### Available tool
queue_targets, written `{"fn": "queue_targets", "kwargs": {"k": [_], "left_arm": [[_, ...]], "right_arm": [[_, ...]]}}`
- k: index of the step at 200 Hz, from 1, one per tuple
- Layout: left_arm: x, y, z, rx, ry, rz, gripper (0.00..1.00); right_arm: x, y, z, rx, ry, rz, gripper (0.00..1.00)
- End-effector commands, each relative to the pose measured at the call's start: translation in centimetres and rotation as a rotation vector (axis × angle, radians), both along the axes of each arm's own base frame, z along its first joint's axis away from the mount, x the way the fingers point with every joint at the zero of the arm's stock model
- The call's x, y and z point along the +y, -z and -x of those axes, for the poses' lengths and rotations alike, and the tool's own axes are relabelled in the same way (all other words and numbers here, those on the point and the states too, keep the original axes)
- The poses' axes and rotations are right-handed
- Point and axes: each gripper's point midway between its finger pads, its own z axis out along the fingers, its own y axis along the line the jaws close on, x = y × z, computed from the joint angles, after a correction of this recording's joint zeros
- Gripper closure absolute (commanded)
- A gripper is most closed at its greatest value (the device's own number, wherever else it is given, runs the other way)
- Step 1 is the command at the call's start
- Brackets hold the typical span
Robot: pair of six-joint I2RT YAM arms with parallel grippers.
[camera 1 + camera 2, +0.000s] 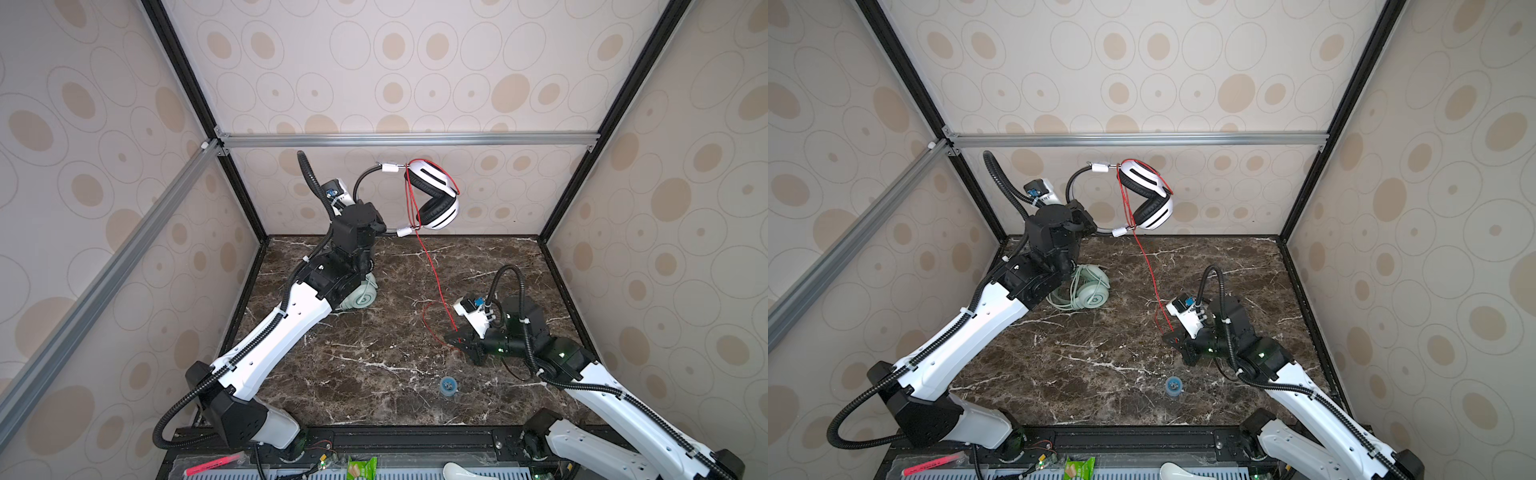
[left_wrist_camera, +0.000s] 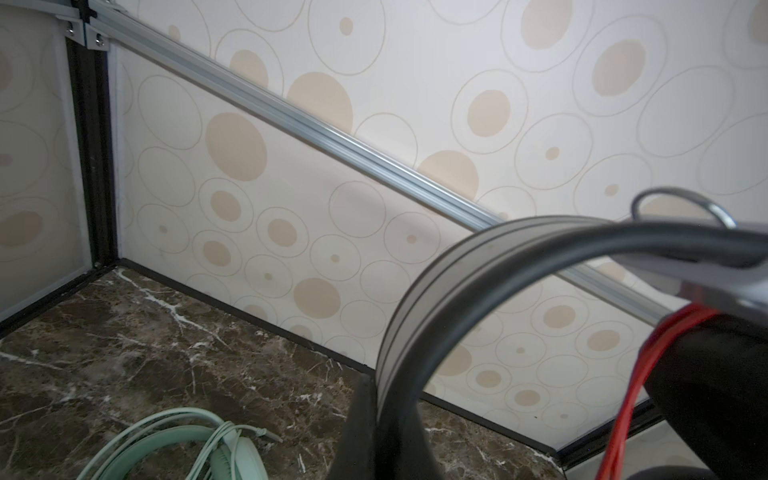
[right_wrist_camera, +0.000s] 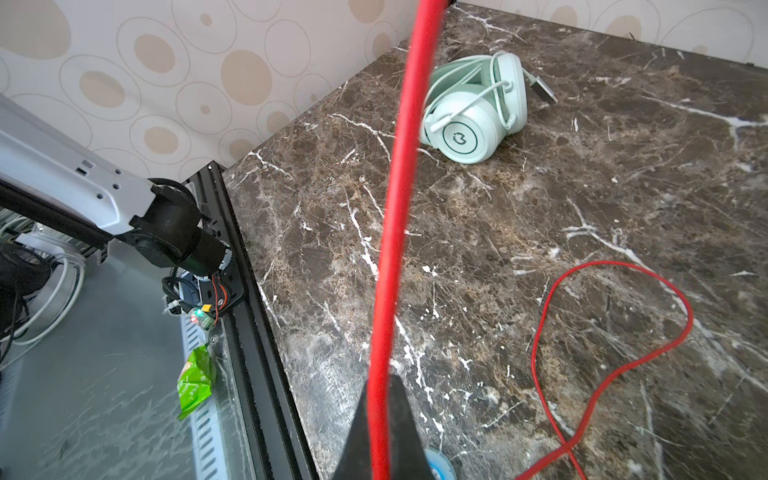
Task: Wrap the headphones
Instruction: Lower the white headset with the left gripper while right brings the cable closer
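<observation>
The white-and-black headphones [image 1: 436,195] [image 1: 1148,195] hang in the air near the back wall. My left gripper [image 1: 383,229] [image 2: 382,415] is shut on their dark headband [image 2: 415,299]. Their thin red cord [image 1: 432,266] [image 3: 403,166] is looped a few times around the earcups and runs taut down to my right gripper [image 1: 457,336] [image 3: 380,415], which is shut on it well above the table. The rest of the cord lies in a loose loop [image 3: 615,332] on the table. The mint green headphones [image 1: 1090,291] [image 3: 473,112] lie on the table with their cord wound round them, partly hidden under my left arm.
A small blue roll [image 1: 448,386] [image 1: 1173,385] sits on the marble table near the front, close to my right gripper. Patterned walls and an aluminium rail [image 1: 407,139] close in the back and sides. A green packet [image 1: 361,467] and a pink marker [image 1: 212,464] lie beyond the front edge.
</observation>
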Motion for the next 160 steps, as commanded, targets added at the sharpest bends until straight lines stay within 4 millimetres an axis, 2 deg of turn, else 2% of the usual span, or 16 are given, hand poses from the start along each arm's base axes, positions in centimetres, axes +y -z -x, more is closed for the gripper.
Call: {"fn": "queue_targets", "kwargs": {"k": [1, 26, 79, 114, 160], "left_arm": [[1.2, -0.1, -0.4, -0.035, -0.054, 0.006, 1.00], [1.1, 3.0, -0.8, 0.033, -0.062, -0.058, 1.00], [0.8, 8.5, -1.4, 0.166, -0.053, -0.211, 1.00], [-1.2, 12.8, -1.3, 0.272, 0.073, -0.411, 1.00], [-4.4, 16.5, 1.0, 0.341, 0.341, -0.546, 1.00]], "right_arm": [[-0.2, -2.0, 0.4, -0.080, -0.031, 0.038, 1.00], [-0.1, -3.5, 0.4, -0.129, -0.073, 0.080, 1.00], [-1.2, -4.7, 0.1, -0.237, -0.131, 0.235, 1.00], [-1.2, -5.4, -0.9, -0.251, -0.127, 0.282, 1.00], [-0.6, -6.4, -2.8, -0.263, -0.090, 0.297, 1.00]]}}
